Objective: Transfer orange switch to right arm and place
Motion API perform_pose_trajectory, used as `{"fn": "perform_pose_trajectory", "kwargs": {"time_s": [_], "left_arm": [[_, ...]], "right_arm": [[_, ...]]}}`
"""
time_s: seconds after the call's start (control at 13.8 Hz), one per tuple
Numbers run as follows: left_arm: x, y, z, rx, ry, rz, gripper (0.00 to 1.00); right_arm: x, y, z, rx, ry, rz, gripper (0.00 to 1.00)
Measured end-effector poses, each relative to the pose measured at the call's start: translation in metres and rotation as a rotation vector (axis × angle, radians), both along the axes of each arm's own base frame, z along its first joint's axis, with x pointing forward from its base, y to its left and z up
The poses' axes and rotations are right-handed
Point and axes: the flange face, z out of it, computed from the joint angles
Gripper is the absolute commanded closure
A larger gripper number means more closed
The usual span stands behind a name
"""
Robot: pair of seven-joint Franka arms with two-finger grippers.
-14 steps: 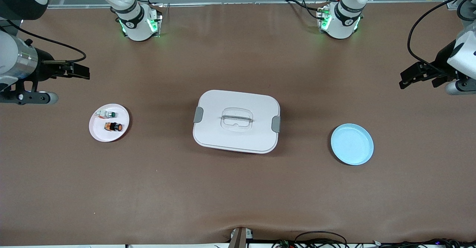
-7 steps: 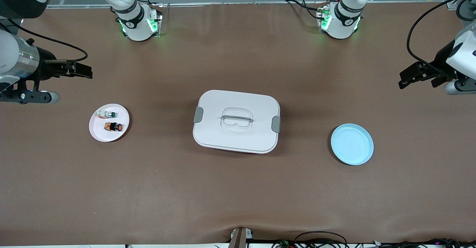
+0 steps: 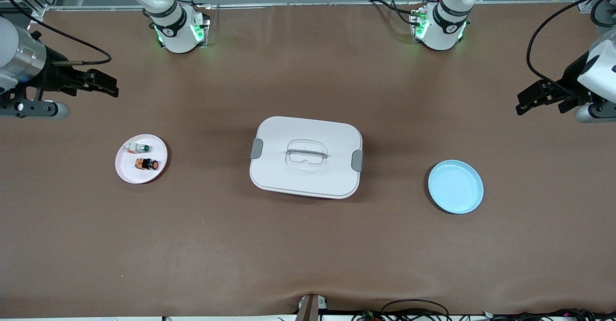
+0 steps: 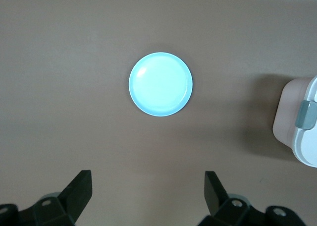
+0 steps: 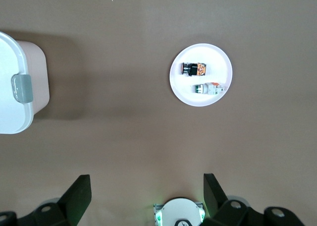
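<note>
Toward the right arm's end of the table sits a white plate (image 3: 141, 159), and on it lies the orange switch (image 3: 147, 164), with a green switch (image 3: 138, 147) just beside it, farther from the front camera. Neither one is in a gripper.

Up in the air over bare table at that same end hangs the right gripper (image 3: 103, 84), jaws apart and holding nothing. The left gripper (image 3: 532, 100) hangs likewise over the left arm's end, jaws wide apart too, the blue plate (image 3: 455, 186) lying bare below it. A closed white box (image 3: 306, 157) stands between the two plates.

So the switch already rests at the right arm's end. That could fit a handover and placing already finished, or equally a switch that has always lain there; one look cannot settle which, and I would not call for any move on it.
</note>
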Motion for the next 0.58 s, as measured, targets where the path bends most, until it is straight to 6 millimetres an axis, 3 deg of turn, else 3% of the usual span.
{"fn": "perform_pose_trajectory", "kwargs": {"time_s": [0.29, 0.58], "left_arm": [[0.0, 0.001, 0.0, 0.0, 0.0, 0.002, 0.0], [0.001, 0.003, -0.001, 0.0, 0.002, 0.005, 0.0]], "right_arm": [[-0.017, -0.003, -0.002, 0.004, -0.025, -0.005, 0.0], [-0.015, -0.008, -0.002, 0.005, -0.041, -0.019, 0.0]]}}
